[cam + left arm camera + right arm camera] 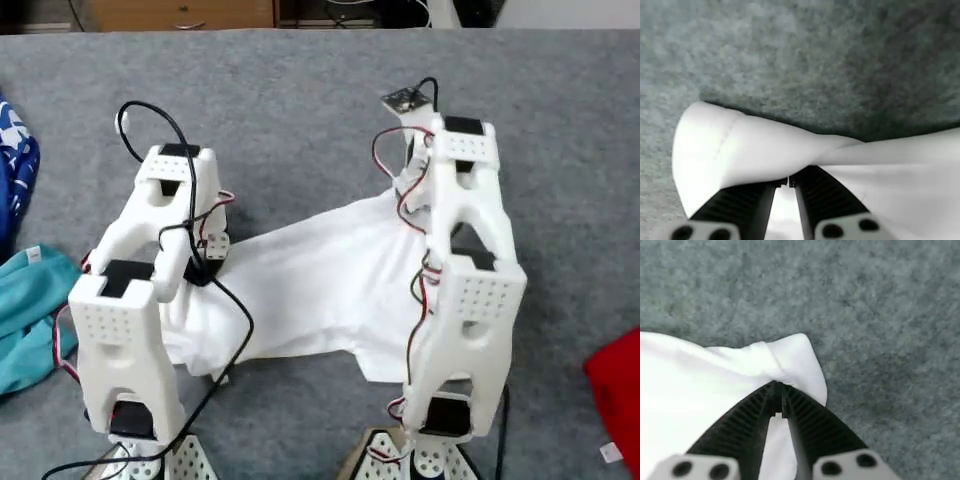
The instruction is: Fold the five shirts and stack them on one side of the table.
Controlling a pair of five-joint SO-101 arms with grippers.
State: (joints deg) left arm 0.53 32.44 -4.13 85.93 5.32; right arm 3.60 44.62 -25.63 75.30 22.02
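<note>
The white shirt (320,285) lies mid-table (300,100), its long axis running arm to arm and tilting toward the far right corner. Both arms hunch forward, wrists down. The left gripper (790,182) and right gripper (779,390) are each clamped on an end of it (a bunched fold apiece).

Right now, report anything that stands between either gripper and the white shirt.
Nothing visible does. The left gripper is shut on a bunched edge of the white shirt, and the right gripper is shut on one of its corners. The grey table lies beyond each grip.
</note>
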